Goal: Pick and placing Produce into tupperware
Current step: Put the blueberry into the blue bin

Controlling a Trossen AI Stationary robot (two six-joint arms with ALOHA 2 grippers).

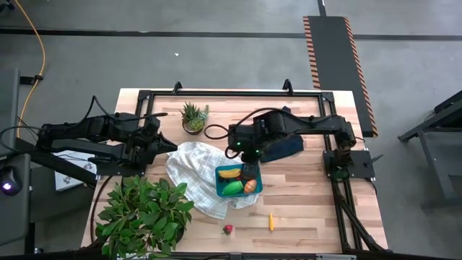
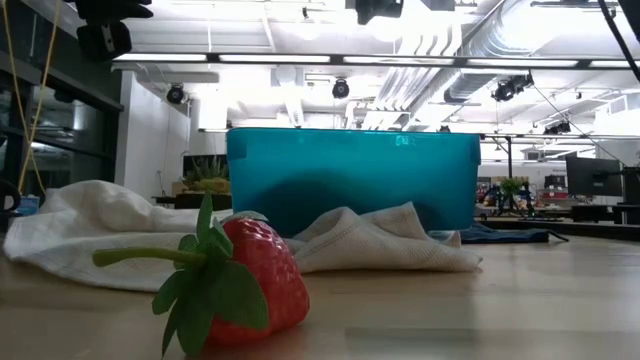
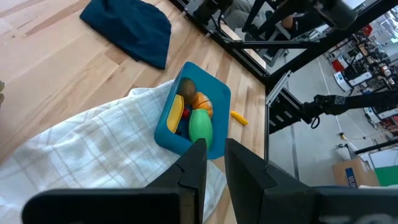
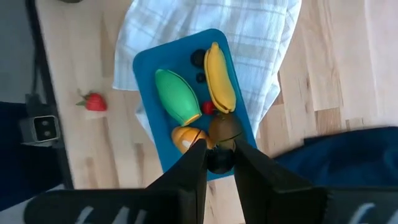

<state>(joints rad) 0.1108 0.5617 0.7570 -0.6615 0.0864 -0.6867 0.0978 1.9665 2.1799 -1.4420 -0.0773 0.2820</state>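
The teal tupperware (image 1: 219, 184) sits on a white checked cloth (image 1: 191, 162) at mid table. In it lie a yellow banana (image 4: 220, 78), a green fruit (image 4: 177, 96), an orange wedge (image 4: 185, 135), a brown round one (image 4: 225, 126) and dark berries (image 4: 198, 57). My right gripper (image 4: 219, 149) hangs over the box's end by the brown one, shut on a small dark round piece (image 4: 219, 163). A red strawberry (image 1: 228, 230) and a tiny carrot (image 1: 271, 221) lie on the bare wood near the front edge. My left gripper (image 1: 167, 142) waits shut, left of the cloth. My right gripper pinches the small dark round piece (image 4: 219, 160) between its two fingers, which come steeply from above. The piece sits over the tupperware's end, beside the brown round one and the orange wedge. Whether it rests on the box's floor or hangs clear, I cannot tell.
A dark navy cloth (image 1: 283, 148) lies right of the tupperware, under my right arm. A small potted succulent (image 1: 193, 117) stands at the back. A big leafy plant (image 1: 141, 209) fills the front left corner. Bare wood lies at the front right around the carrot.
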